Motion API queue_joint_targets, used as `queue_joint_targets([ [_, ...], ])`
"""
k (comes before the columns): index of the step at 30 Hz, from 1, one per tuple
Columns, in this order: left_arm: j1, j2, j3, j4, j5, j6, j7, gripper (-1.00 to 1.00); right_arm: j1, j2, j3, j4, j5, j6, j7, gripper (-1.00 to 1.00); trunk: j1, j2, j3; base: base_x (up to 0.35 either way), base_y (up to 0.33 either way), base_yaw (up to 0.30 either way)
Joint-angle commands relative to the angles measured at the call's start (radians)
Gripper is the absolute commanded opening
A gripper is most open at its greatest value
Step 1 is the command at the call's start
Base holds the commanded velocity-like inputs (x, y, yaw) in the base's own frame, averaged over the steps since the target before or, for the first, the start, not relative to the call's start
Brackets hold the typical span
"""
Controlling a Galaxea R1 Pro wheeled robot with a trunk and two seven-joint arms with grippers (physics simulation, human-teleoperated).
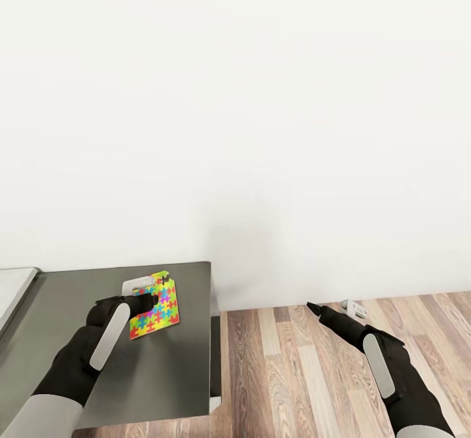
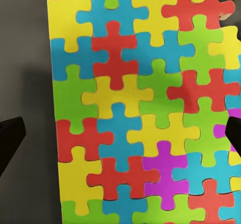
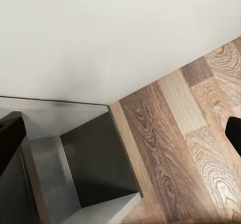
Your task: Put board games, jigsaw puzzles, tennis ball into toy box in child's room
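**A:** What do we have furthest to our left?

**B:** Our left gripper (image 1: 155, 298), hanging over the dark grey cabinet (image 1: 163, 372). Directly under its fingers lies a jigsaw puzzle (image 1: 156, 312), a thin flat board in yellow, red, blue, green and a little purple.

**A:** Are those fingers holding it?

**B:** Not that we can see. In the left wrist view the two dark fingertips (image 2: 11, 139) stand wide apart, one over bare cabinet top just outside one long edge of the puzzle (image 2: 145, 108), the other over the board near its opposite long edge. Whether they touch the board we cannot tell.

**A:** Which way does the puzzle run?

**B:** Its long axis runs ahead of the fingers, across the gap between them, so the fingers straddle its short width. We judge that closing them would squeeze the long edges, provided the far fingertip first clears that edge.

**A:** Anything beyond it?

**B:** A pale flat object (image 1: 139, 287) peeks out from the puzzle's far end; we cannot tell what it is.

**A:** And to our right?

**B:** Our right gripper (image 1: 315, 308) hangs over the wood floor (image 1: 294, 372), well apart from the puzzle. Its wrist view shows dark fingertips (image 3: 11, 141) at both picture edges, so it is spread wide and holds nothing. The left arm is clearly nearer.
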Motion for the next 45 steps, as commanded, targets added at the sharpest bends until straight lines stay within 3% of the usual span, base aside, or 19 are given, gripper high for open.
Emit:
queue_joint_targets([
  [1,-0.001,0.001,-0.003,-0.001,0.01,0.002,0.01,1.0,-0.001,0.0,-0.002,-0.001,-0.001,0.006,0.003,1.0,0.001,-0.002,-0.002,0.0,0.0,0.0],
  [45,-0.001,0.004,-0.002,-0.001,0.017,0.006,0.002,1.0,-0.001,0.0,-0.002,-0.002,-0.001,0.005,0.004,1.0,0.001,-0.002,-0.022,0.0,0.0,0.0],
])
